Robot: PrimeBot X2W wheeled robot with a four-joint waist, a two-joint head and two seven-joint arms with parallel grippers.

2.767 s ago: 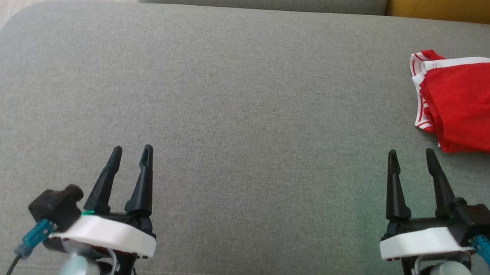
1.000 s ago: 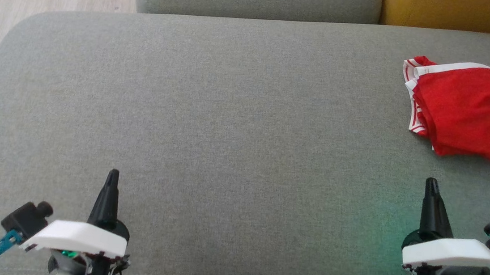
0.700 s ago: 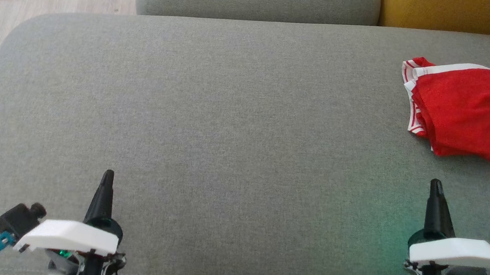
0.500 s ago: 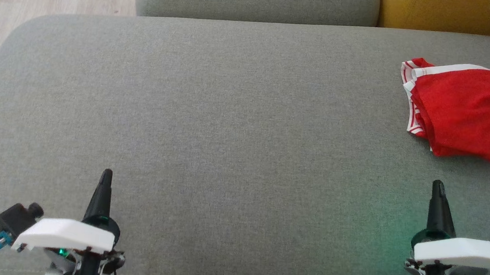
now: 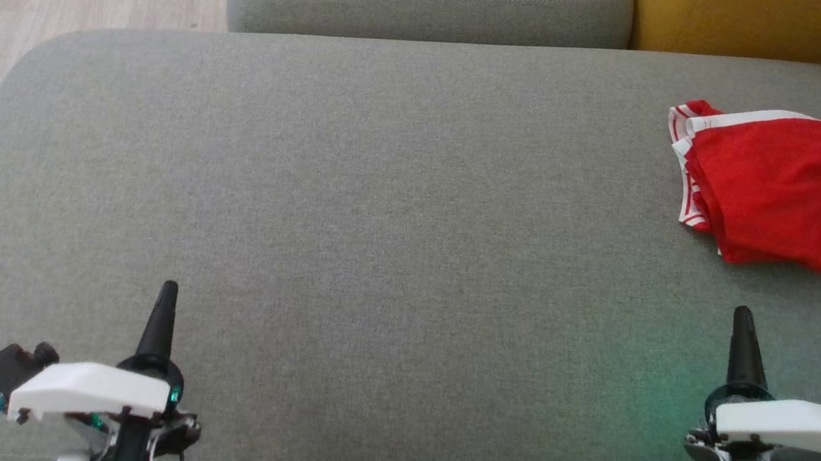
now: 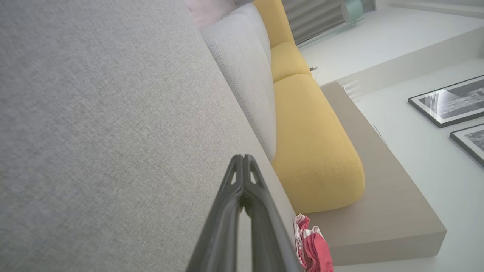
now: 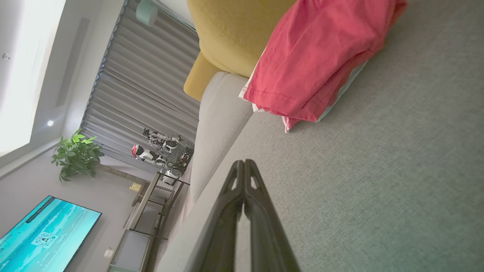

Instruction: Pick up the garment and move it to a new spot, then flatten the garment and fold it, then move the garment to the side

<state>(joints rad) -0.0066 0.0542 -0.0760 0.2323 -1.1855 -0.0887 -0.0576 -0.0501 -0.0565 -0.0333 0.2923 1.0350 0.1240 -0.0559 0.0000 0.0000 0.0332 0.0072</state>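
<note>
On grey seat cushion (image 5: 385,183), crumpled red garment (image 5: 783,191)

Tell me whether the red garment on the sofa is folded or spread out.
Folded, loosely. The red garment lies doubled over in stacked layers on the grey cushion, its edges uneven.

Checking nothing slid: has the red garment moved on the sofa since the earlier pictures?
No. The red garment lies just as far from the yellow cushion behind it; the whole head view has shifted, so the camera moved.
</note>
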